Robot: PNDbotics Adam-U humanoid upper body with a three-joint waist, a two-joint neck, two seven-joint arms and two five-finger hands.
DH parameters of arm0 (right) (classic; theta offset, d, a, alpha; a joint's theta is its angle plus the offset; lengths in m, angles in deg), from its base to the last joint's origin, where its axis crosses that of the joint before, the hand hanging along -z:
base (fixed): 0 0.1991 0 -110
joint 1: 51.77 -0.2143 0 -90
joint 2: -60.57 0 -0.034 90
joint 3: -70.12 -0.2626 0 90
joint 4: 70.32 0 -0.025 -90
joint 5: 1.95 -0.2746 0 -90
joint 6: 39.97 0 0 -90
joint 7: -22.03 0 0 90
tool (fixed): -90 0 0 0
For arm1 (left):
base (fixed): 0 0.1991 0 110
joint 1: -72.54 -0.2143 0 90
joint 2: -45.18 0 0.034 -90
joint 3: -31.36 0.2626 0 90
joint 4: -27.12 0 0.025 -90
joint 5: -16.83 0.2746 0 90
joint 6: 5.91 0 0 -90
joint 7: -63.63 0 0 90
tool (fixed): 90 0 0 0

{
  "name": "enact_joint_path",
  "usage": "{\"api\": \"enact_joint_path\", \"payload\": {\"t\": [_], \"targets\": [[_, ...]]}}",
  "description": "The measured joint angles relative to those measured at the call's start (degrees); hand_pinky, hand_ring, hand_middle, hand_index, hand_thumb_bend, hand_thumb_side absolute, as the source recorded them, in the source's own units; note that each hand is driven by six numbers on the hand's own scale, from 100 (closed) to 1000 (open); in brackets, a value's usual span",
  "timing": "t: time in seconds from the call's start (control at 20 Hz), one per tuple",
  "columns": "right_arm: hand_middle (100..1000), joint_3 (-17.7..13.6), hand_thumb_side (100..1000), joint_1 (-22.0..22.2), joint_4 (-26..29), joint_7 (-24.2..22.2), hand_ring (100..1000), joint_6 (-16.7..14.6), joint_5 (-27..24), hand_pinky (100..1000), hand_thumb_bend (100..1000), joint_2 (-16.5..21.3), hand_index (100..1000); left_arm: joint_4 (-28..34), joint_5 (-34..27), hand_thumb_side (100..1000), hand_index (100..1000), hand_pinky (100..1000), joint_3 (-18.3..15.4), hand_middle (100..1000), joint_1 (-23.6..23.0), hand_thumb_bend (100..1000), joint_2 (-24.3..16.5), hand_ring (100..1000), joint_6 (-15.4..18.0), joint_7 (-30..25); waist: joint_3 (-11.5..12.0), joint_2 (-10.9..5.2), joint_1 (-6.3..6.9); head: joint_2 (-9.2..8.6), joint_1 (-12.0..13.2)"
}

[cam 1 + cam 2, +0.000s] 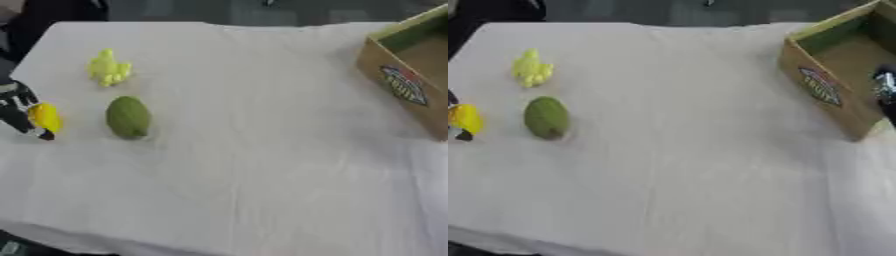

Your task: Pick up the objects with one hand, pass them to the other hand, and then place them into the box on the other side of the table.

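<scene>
At the table's left edge my left hand [17, 107] has its fingers curled round a small yellow object [45, 117]. Just to its right a green oval fruit [129, 117] lies on the white cloth. A yellow-green knobbly bunch [108, 67] sits farther back on the left. The cardboard box [826, 95] stands open at the right edge, with a coloured label on its near wall. A dark part of my right hand [884, 90] shows over the box at the right border; its fingers are not readable.
A white cloth [254, 150] covers the whole table, with a broad bare stretch between the fruit and the box. Dark shapes lie beyond the far edge and at the near left corner.
</scene>
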Motion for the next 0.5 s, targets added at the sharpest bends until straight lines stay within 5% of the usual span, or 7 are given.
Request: {"api": "enact_joint_path", "payload": {"t": [0.5], "targets": [[790, 0.0, 636, 0.0, 0.0, -0.2, 860, 0.0, 0.2, 1000, 100, 0.0, 955, -3.7, 1.7, 231, 792, 718, -1.8, 746, 0.9, 670, 1.7, 773, -1.0, 2.0, -0.1, 0.32, -0.33, 0.00, 0.2]]}}
